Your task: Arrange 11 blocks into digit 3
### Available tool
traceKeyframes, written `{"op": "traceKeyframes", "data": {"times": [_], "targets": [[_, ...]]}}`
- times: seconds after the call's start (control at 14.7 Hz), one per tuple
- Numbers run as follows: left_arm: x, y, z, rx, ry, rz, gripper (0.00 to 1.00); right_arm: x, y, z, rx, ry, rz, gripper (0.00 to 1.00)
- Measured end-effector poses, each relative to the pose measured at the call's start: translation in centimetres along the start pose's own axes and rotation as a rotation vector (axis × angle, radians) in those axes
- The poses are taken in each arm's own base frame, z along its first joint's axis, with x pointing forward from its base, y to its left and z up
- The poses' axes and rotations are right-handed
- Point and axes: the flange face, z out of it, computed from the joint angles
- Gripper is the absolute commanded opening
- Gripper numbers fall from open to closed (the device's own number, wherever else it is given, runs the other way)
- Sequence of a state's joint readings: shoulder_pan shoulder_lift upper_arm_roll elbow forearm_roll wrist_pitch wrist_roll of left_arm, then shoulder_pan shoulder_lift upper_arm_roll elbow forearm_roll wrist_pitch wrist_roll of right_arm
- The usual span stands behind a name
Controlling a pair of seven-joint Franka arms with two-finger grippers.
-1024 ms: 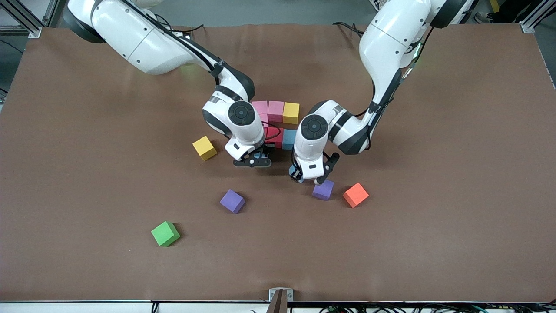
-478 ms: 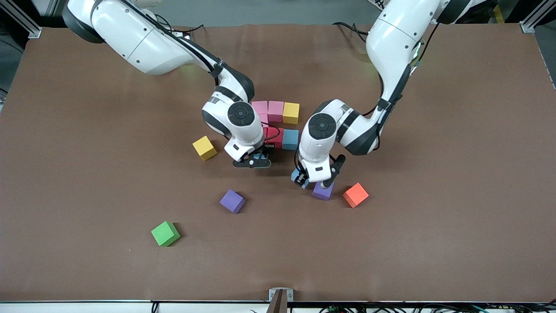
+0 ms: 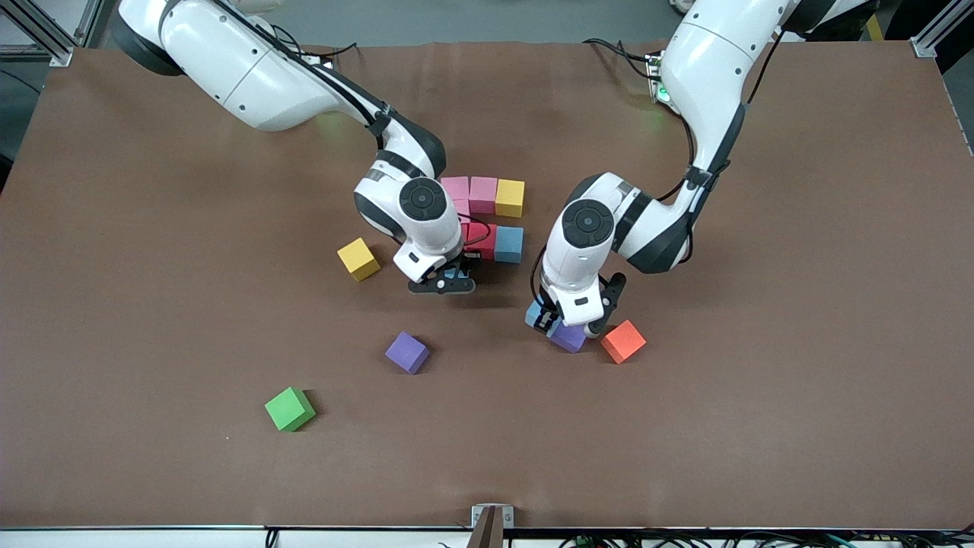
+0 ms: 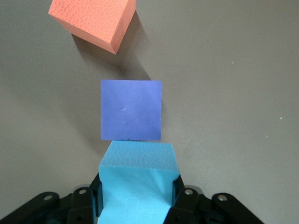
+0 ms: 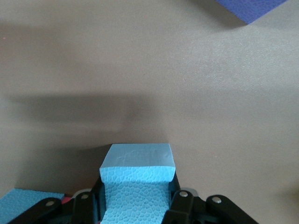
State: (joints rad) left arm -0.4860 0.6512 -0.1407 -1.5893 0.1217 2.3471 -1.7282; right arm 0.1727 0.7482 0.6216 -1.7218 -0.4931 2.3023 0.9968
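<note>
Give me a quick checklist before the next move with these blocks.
1. Left pincer shut on a light blue cube: ok.
2. Right pincer shut on its light blue cube: ok.
3. Table under the left pincer's cube free: not ok, a purple cube sits there.
4. Orange cube apart from that purple cube: ok.
5. Digit 3 complete: not ok.

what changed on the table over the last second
The left tool, shut on a light blue cube, slid toward the left arm's end of the table and now sits over the purple cube beside the orange cube. The right tool, shut on another light blue cube, stayed put by the partly built figure. No loose cube moved.
</note>
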Motion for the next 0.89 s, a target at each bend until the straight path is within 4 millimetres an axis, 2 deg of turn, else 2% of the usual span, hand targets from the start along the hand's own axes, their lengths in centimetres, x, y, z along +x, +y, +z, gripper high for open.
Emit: {"op": "traceKeyframes", "data": {"times": [0.89], "targets": [[-0.04, 0.27, -0.36, -0.009, -0.001, -0.001, 0.28, 0.04, 0.05, 0.03, -0.001, 0.000, 0.020, 0.00]]}}
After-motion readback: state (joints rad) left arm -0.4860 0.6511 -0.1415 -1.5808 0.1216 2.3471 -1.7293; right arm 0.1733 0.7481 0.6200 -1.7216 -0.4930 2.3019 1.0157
